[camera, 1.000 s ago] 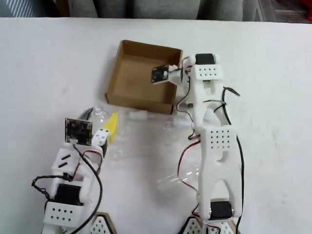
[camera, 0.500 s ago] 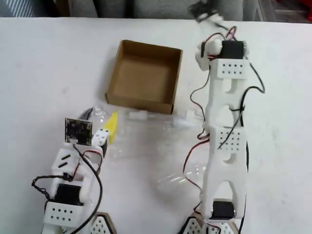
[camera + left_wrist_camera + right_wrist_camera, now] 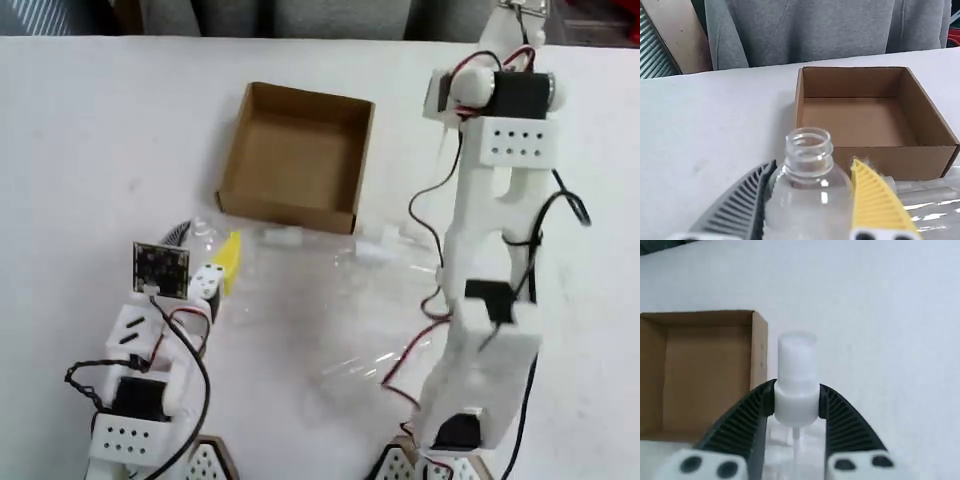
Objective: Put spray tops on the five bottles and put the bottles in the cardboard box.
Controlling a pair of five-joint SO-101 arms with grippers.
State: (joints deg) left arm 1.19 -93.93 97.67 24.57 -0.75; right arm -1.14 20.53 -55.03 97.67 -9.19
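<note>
My left gripper is shut on a clear bottle with an open neck, between its grey and yellow fingers. In the high view this gripper sits just in front of the cardboard box's near left corner. The cardboard box is brown, open-topped and has nothing in it. My right gripper is shut on a white spray top, whose thin tube hangs down. The right arm stretches toward the table's far right, to the right of the box.
Several clear bottles lie on the table in front of the box, between the two arms. Two loose white spray tops rest near the box's front wall. Grey fabric is behind the table's far edge.
The right arm has swung from the box's right rim to the right and toward the table's far edge. The left arm and its bottle have stayed put.
</note>
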